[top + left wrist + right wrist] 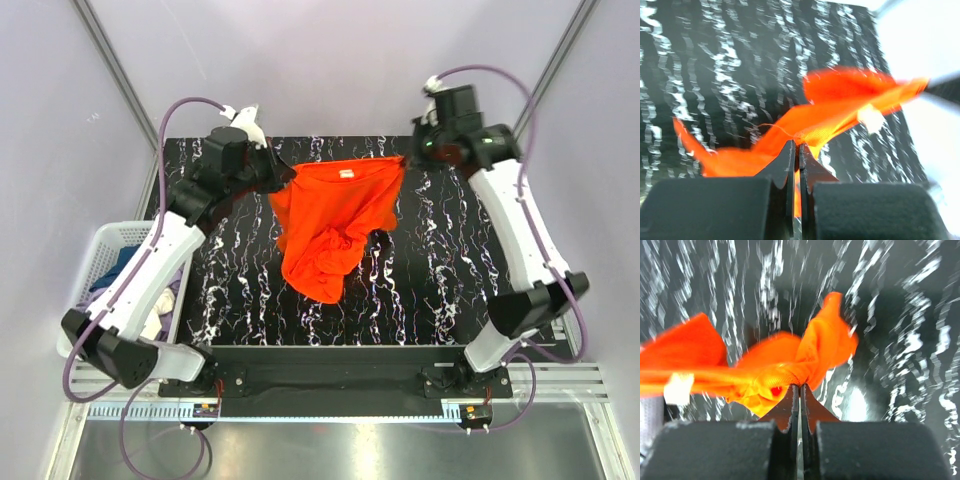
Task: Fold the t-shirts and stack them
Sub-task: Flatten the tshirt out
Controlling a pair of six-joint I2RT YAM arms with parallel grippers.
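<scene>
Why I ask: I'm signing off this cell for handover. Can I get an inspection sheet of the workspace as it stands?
Surface: black table with white marbled streaks, no damage seen.
Job's things: bright orange cloth t-shirt held by its upper edge between both tools, lower part hanging bunched, unfolded; navy, cream and lavender cloth lies in the white plastic basket at the table's left.
Clutter: nothing seen.
Grippers: left tool shut on the shirt; right tool shut on the shirt.
Cables: purple cables loop along both arms, apart from the shirt.
Surroundings: pale walls, nothing else seen.
</scene>
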